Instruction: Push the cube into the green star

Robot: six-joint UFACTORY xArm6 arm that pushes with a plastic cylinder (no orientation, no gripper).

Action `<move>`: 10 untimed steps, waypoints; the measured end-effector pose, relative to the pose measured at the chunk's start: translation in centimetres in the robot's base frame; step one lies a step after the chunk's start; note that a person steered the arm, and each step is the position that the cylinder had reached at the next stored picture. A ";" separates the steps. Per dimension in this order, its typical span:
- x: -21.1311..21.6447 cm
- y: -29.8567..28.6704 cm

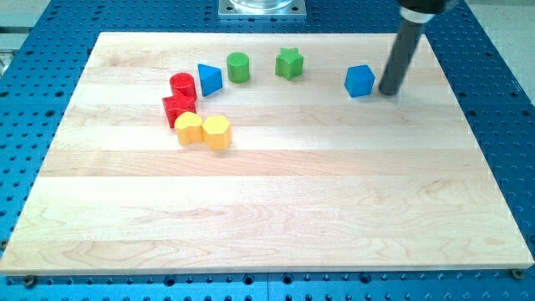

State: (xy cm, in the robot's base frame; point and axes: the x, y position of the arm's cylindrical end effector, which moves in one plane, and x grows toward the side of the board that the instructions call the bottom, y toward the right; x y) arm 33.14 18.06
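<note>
Moving just right of the blue cube (360, 80) — my tip (389, 91), a bare gripperless rod — green star (289, 63) farther left.

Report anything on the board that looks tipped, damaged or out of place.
Nothing stands out. My tip is moving just to the view's right of the blue cube, with the green star further left. No block looks tipped or damaged.

Eight small blocks on the pale wooden worktop (276, 201). Two blue: one blue cube (359, 81), one blue wedge-shaped block (209, 79). Two green: one green star (289, 63), one green cylinder (238, 67). Two red: one red cylinder (182, 85), one red star-like block (179, 109). Two yellow: one yellow heart-like block (189, 129), one yellow hexagonal block (216, 132).
</note>
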 end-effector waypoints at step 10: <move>1.9 -1.9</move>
State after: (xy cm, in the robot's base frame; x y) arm 35.01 16.17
